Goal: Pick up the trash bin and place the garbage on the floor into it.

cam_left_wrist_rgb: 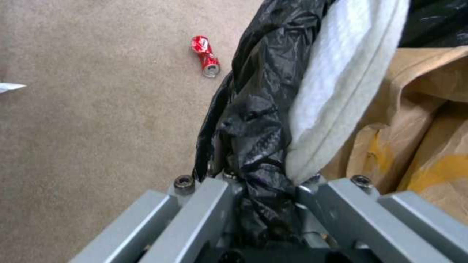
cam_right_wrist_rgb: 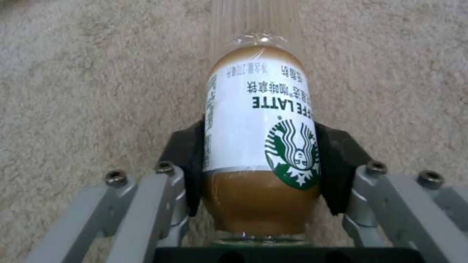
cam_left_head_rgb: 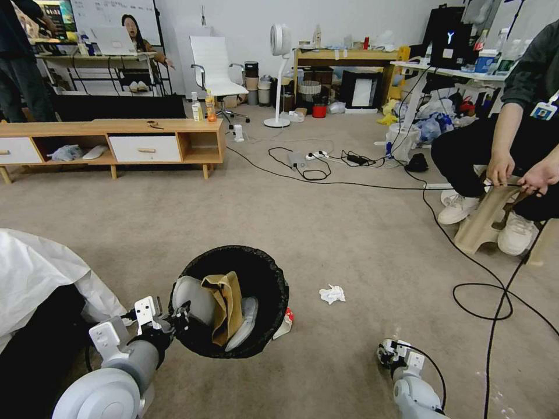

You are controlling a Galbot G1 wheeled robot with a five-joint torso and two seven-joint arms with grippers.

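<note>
The trash bin (cam_left_head_rgb: 233, 302) is hanging just above the carpet (cam_left_head_rgb: 326, 233) at the robot's front left, tipped so its mouth is facing the head camera; brown paper (cam_left_head_rgb: 226, 305) and white pieces are lying inside it. The left gripper (cam_left_head_rgb: 174, 319) is pinching the rim through the black bag liner (cam_left_wrist_rgb: 258, 109), fingers pressed onto film and plastic together; the bin is looking light and thin-walled, so the rim is probably the sound place to hold, though the glossy liner may be slipping under the pads. The right gripper (cam_right_wrist_rgb: 261, 175), low at the front right, is clamping a coffee latte bottle (cam_right_wrist_rgb: 261, 138) around its upper body, pads on both sides; the smooth, liquid-filled bottle is likely heavier and slick. A crumpled tissue (cam_left_head_rgb: 332, 294) is lying between the arms; a crushed red can (cam_left_wrist_rgb: 206, 55) is resting beside the bin.
</note>
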